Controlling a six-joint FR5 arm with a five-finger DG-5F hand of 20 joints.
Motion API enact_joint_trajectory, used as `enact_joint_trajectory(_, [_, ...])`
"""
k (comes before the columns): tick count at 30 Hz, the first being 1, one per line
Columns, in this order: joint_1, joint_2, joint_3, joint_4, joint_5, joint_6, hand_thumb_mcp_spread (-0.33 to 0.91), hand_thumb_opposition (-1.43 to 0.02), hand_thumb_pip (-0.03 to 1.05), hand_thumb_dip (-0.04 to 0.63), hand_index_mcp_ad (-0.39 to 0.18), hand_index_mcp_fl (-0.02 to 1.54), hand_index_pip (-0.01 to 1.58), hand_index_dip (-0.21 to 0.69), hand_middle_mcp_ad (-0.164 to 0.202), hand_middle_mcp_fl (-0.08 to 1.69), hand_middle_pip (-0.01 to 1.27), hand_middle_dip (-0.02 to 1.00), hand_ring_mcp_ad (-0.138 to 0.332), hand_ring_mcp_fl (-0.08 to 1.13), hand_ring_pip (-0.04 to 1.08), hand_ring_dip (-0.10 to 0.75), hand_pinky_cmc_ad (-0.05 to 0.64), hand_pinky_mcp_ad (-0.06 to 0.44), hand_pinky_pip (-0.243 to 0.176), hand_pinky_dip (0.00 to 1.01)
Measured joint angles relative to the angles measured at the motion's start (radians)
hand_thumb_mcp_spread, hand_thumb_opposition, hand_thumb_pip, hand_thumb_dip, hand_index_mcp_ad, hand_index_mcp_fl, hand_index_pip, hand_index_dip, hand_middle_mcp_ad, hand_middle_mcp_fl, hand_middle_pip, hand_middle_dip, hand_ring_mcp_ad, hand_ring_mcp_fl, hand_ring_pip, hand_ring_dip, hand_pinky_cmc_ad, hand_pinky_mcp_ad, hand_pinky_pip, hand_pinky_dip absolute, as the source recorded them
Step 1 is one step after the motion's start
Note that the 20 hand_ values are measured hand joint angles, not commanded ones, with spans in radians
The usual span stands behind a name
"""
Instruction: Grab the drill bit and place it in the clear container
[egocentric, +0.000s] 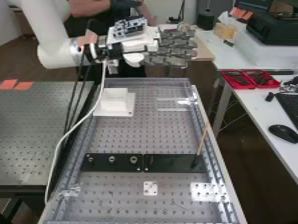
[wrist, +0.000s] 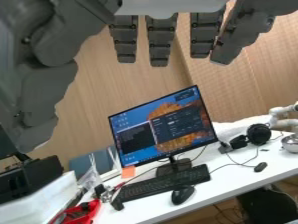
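Hand (egocentric: 148, 41), dark grey, one: at the end of the white arm, raised by the far end of the desk (egocentric: 143, 139). Fingers (egocentric: 174, 46): straight and spread wide, extended sideways, thumb well apart from them; hold nothing.

Drill bit: identity uncertain. Nearest candidate, a thin brown rod (egocentric: 201, 142), dark at its lower end, standing tilted at the right end of a black strip (egocentric: 174, 163), its top leaning away towards the far end (it might as easily pass for a small brush).

Clear container: faint transparent piece with pale edges (egocentric: 174, 109), on the far part of the desk, to the right of a white block (egocentric: 116, 101); its outline is hard to make out, so this too is tentative.

Black strip, continued: laid crosswise over the perforated desk; three small round pieces (egocentric: 112, 160) in a row in its left part.

Small white plate (egocentric: 150, 188), with holes: one, on the near side of the strip.

White cable (egocentric: 73, 129): one, curving down along the desk's left side.

Side table, white (wrist: 219, 183): monitor (wrist: 163, 127), upright; keyboard (wrist: 164, 183) in front of it; black mouse (wrist: 182, 194) just beside the keyboard; headphones (wrist: 258, 134); metal bowl (wrist: 291, 144).
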Motion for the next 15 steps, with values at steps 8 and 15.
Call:
enact_joint_trajectory(8, [0.0, 0.029, -0.013, -0.014, 0.004, -0.007, 0.25, -0.7, 0.45, 0.091, -0.091, 0.05, 0.09, 0.157, 0.049, 0.02, 0.11, 0.15, 0.202, 0.0, 0.05, -0.014, 0.281, 0.166, -0.122, 0.26])
enact_joint_trajectory(15, [0.0, 0.036, -0.017, -0.017, -0.008, -0.007, 0.25, -0.69, 0.45, 0.091, -0.091, 0.05, 0.09, 0.157, 0.049, 0.02, 0.11, 0.15, 0.202, 0.0, 0.05, -0.014, 0.281, 0.169, -0.122, 0.26])
